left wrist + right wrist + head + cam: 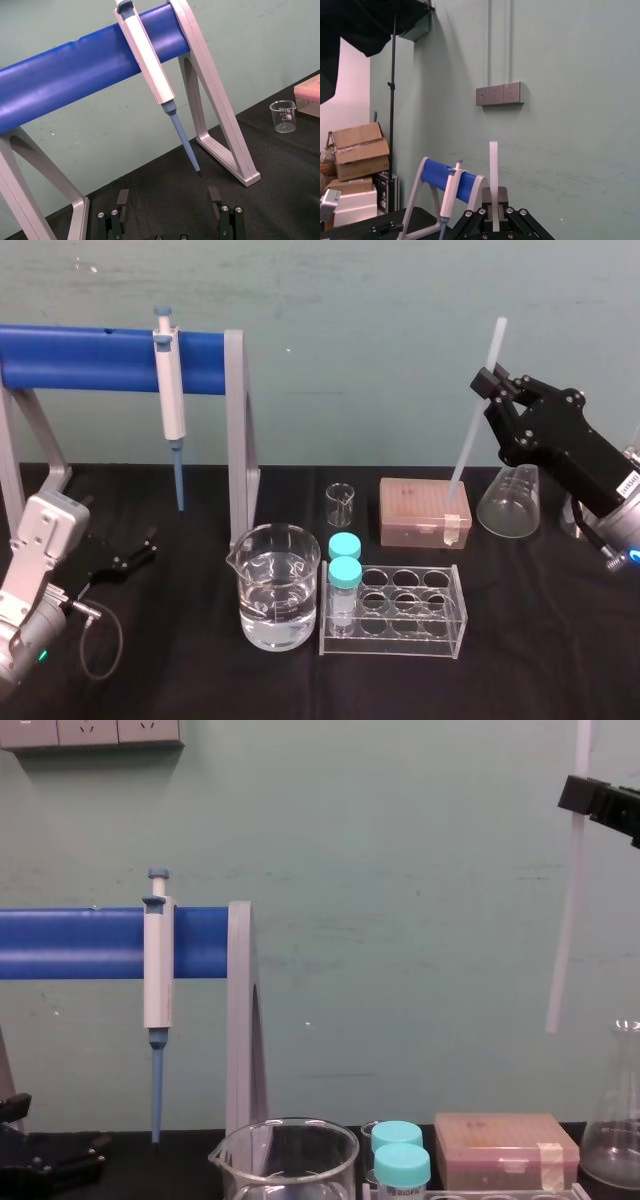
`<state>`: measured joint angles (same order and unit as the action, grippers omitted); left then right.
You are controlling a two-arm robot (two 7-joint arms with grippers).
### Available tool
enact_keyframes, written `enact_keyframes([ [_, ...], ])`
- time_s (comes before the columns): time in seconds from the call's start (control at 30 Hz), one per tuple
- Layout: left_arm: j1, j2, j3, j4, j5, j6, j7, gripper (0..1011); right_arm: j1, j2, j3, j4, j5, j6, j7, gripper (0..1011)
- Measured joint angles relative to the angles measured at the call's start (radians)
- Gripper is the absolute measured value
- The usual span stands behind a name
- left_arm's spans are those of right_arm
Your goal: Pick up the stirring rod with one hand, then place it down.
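Stirring rod is held in the air over the right rear part of the table, clamped near its upper end by the right gripper, whose fingers are closed narrowly on it. Its long axis is near upright, with the top leaning toward the table's right edge. The lower end is seen hanging clear above the closed tip box, beside the conical flask, which looks empty. To place the rod, it would have to be lowered and laid over onto bare table. Nearer the middle, a small beaker appears empty and a large beaker holds clear liquid. Two capped tubes are held at the left end of the rack. The left gripper is rested by the left edge, fingers spread.
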<state>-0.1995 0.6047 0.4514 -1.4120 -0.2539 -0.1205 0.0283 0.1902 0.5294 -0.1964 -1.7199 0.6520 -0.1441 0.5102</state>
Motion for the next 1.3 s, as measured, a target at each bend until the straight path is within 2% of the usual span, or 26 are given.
enact_keyframes([
  [1.3,0.0,0.0,0.0,0.0,0.0,0.0,0.0,1000,0.002,-0.001,0.001,0.008,0.002,-0.002,0.003,62],
])
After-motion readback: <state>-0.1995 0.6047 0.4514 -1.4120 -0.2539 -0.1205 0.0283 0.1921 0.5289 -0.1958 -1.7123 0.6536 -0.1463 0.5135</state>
